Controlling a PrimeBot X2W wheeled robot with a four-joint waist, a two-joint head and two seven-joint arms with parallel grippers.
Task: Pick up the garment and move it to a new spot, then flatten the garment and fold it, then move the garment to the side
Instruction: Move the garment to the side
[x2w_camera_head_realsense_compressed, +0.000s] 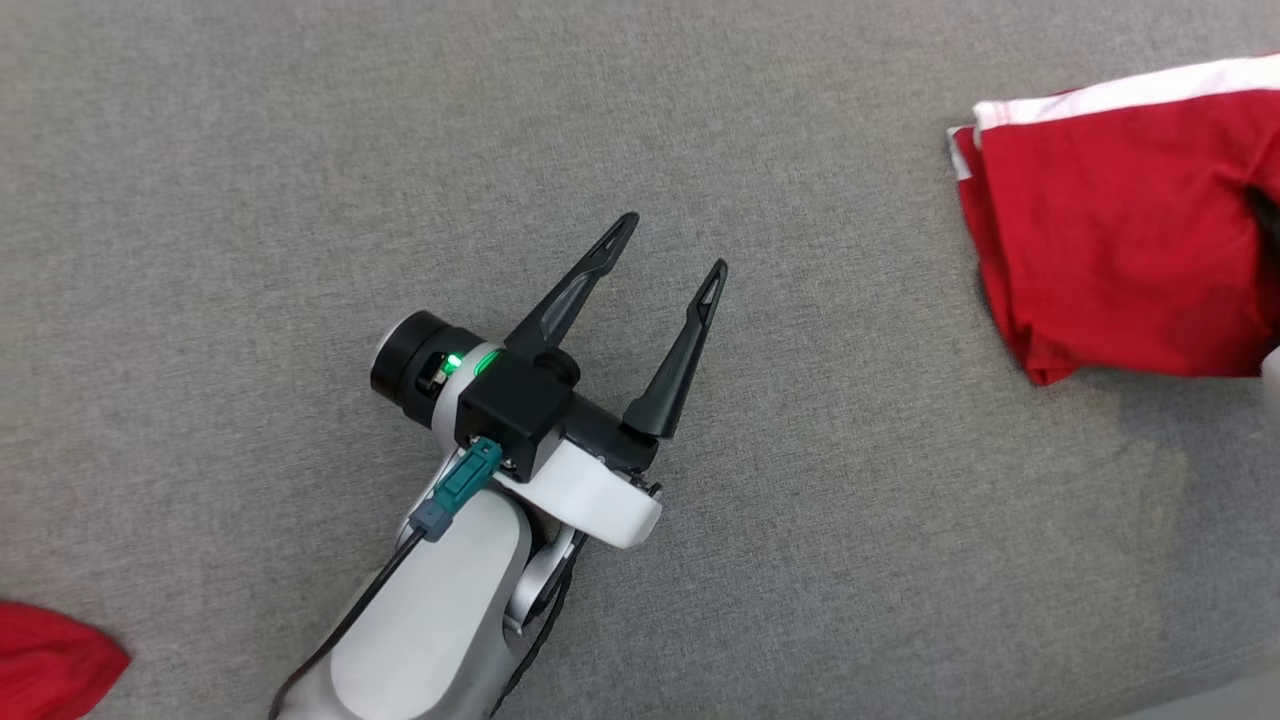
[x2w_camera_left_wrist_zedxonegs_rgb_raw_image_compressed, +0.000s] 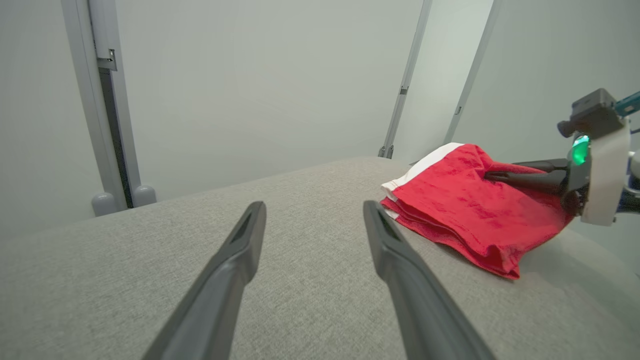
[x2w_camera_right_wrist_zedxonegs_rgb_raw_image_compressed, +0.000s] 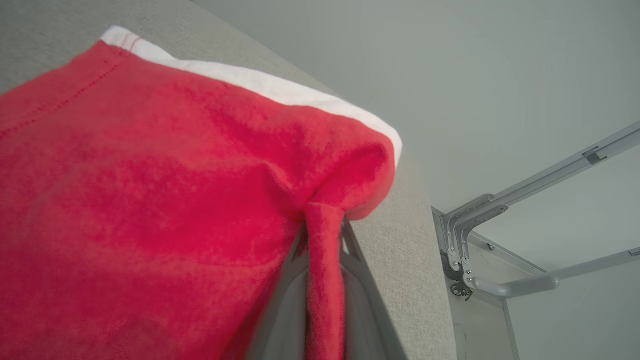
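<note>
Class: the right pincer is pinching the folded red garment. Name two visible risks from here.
1. The right pincer grips just a thin pinch of the garment; dragging may pull its fold open.
2. The garment lies near the edge of the grey surface and might slide off, with the open left pincer too far away to help.

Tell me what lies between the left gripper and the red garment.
That stretch is bare grey surface: nothing sits between the left gripper and the red garment. The head view shows it plainly, and the left wrist view agrees.
</note>
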